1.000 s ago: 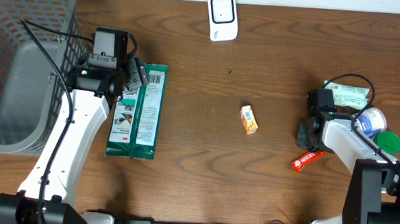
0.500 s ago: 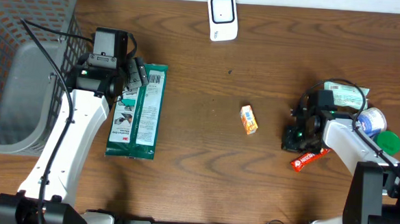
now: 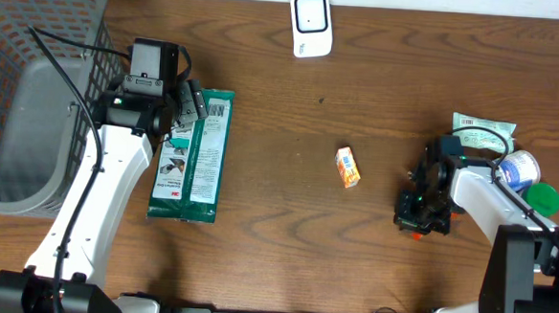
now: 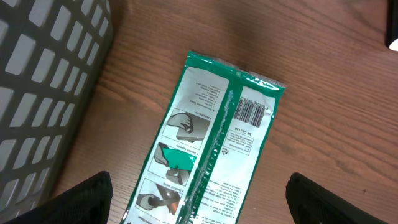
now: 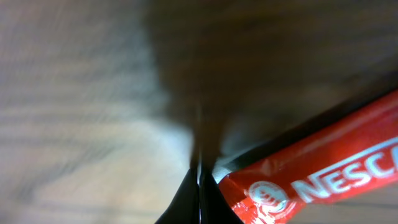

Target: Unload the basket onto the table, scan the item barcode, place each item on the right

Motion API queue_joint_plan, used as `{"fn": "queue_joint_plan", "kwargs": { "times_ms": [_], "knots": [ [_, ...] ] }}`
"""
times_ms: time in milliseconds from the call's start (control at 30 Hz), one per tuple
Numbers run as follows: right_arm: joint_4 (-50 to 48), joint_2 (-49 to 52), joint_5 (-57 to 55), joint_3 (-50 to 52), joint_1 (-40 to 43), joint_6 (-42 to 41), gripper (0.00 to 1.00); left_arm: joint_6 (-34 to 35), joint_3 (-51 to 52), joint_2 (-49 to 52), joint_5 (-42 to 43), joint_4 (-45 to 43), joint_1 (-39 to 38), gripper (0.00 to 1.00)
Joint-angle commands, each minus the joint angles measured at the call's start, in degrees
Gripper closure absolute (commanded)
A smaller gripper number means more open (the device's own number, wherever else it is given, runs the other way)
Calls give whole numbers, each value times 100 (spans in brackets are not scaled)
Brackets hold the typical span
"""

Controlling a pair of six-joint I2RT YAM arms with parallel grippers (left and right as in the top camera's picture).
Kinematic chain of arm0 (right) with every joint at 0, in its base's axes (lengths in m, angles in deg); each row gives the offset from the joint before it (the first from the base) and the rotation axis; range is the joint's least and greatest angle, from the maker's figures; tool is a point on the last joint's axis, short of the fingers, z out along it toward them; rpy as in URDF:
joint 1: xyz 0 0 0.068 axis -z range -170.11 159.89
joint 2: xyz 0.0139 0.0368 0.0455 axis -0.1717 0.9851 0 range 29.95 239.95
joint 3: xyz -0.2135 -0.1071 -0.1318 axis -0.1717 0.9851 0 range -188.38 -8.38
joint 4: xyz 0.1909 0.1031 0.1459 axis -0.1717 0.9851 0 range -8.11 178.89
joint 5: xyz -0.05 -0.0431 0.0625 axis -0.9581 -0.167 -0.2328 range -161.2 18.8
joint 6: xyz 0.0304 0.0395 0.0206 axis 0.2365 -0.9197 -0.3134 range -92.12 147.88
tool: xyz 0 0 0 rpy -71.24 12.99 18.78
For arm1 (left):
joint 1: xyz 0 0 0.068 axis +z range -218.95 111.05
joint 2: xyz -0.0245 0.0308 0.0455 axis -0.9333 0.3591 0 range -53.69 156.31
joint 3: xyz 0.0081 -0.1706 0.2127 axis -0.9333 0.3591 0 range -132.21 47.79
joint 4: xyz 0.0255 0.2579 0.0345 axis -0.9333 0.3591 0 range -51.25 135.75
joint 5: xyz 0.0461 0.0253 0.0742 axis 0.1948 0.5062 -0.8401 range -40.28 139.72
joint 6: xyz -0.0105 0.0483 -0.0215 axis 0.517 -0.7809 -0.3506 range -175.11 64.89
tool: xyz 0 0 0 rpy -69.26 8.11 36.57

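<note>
Left wrist: left gripper (image 4: 200, 202), jaws wide, holding nothing, above green packet (image 4: 214, 137). Right wrist: right gripper (image 5: 200, 183), fingers together, empty, beside red Nescafe sachet (image 5: 317, 177).

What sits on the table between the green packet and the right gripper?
In the overhead view, only a small orange box; the rest is bare table.

table (image 3: 359, 103) brown, streaky wood grain; basket (image 3: 37, 29) grey, open square mesh; packet (image 4: 217, 143) green with white text panel, black barcode, small printed pictures; scanner (image 3: 311, 24) white, dark square window; box (image 3: 348, 167) orange and yellow; sachet (image 5: 323, 168) red, white lettering, round white logo; can (image 3: 518, 169) blue and white; lid (image 3: 544, 197) green; wrapper (image 3: 482, 129) white with green print
</note>
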Motion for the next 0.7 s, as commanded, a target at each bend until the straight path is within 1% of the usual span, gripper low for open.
{"fn": "queue_joint_plan", "kwargs": {
  "times_ms": [0, 200, 400, 500, 533, 567, 667],
  "knots": [
    [-442, 190, -1453, 120, -55, -376, 99, 20, 4, 52, -111, -20, 24, 13],
    [-992, 190, -1510, 120, -55, -354, 98, 17, 4, 52, -111, -17, 20, 13],
    [-1419, 190, -1991, 120, -55, -354, 97, 17, 4, 52, -111, -17, 20, 12],
    [-1808, 190, -2249, 120, -55, -350, 96, 17, 4, 52, -111, -17, 20, 13],
    [-1969, 190, -2175, 120, -55, -334, 99, 17, 4, 52, -111, -17, 20, 13],
    [-2028, 186, -1934, 94, -55, -203, 99, 17, 4, 52, -111, -17, 20, 13],
    [-1611, 101, -938, -208, -55, 306, 99, 17, 4, 52, -111, -17, 20, 13]
  ]
}}
